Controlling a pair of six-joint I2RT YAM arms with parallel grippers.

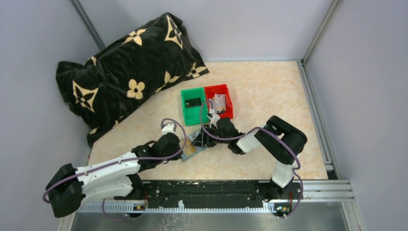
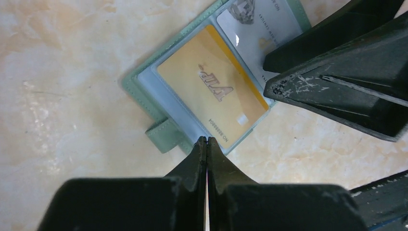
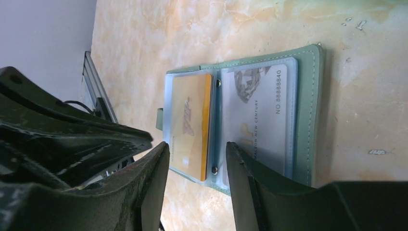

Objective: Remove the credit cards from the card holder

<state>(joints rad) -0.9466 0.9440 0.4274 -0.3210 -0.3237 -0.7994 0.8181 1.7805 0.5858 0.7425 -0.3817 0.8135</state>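
The sage-green card holder (image 2: 166, 135) lies open flat on the table. A gold card (image 2: 214, 91) and a white card (image 2: 260, 33) sit in its clear sleeves. My left gripper (image 2: 207, 140) is shut, its tips close to the holder's near edge beside the strap tab; nothing shows between them. My right gripper (image 3: 196, 161) is open, low over the holder (image 3: 308, 110), its fingers either side of the gold card's (image 3: 192, 125) end and the spine; the white card (image 3: 257, 120) lies beside it. In the top view both grippers (image 1: 185, 144) (image 1: 206, 138) meet at the holder (image 1: 192, 150).
A green bin (image 1: 184, 107) and a red bin (image 1: 229, 100) stand side by side just beyond the holder, each with something in it. A large black patterned pillow (image 1: 125, 72) lies at the back left. The right gripper's fingers (image 2: 332, 91) crowd the left wrist view.
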